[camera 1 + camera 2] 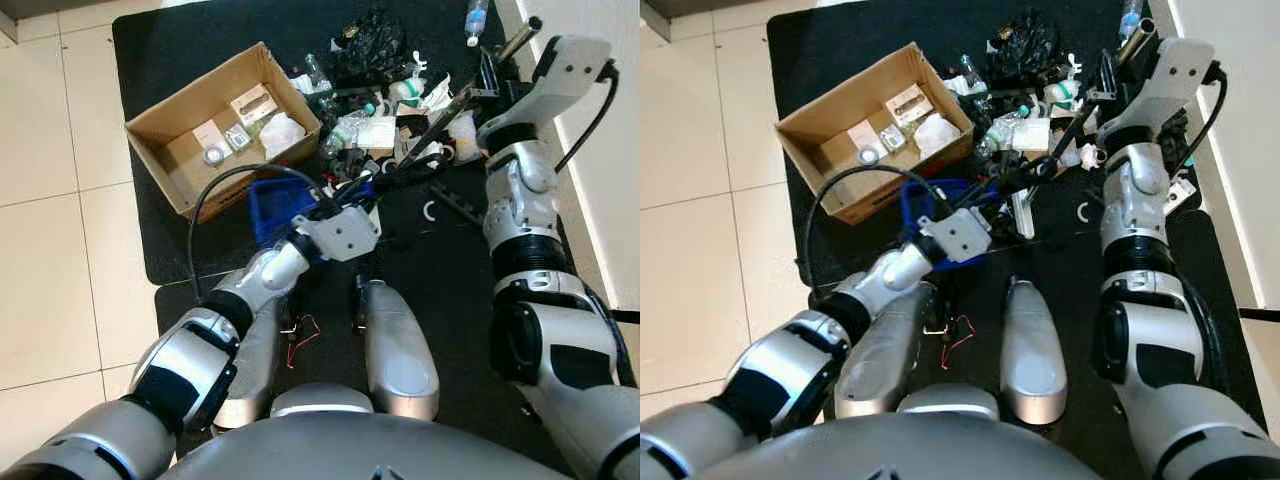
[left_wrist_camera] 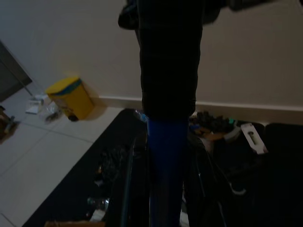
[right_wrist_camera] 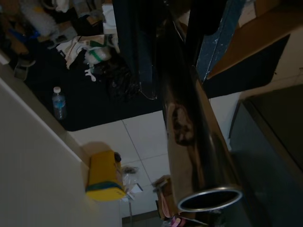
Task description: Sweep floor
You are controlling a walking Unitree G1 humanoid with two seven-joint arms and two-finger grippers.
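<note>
My left gripper point(image 1: 356, 192) reaches over the black mat point(image 1: 180, 60) and is shut on the handle of a blue dustpan point(image 1: 272, 208), which sits just in front of the litter. In the left wrist view the blue handle point(image 2: 165, 161) runs between the dark fingers. My right gripper point(image 1: 488, 80) is raised at the right, shut on the broom's metal pole point(image 1: 518, 38). The pole slants down to the left into the litter pile point(image 1: 385, 120). The pole's open end point(image 3: 210, 198) is seen in the right wrist view. The broom head is lost in the clutter.
An open cardboard box point(image 1: 170, 150) with small items stands on the mat at the left. A black bag point(image 1: 370, 45) and a water bottle point(image 1: 477, 18) lie at the back. A wall point(image 1: 610, 180) runs close on the right. A yellow bin point(image 3: 106, 177) stands by the wall. Red wire point(image 1: 305, 335) lies by my legs.
</note>
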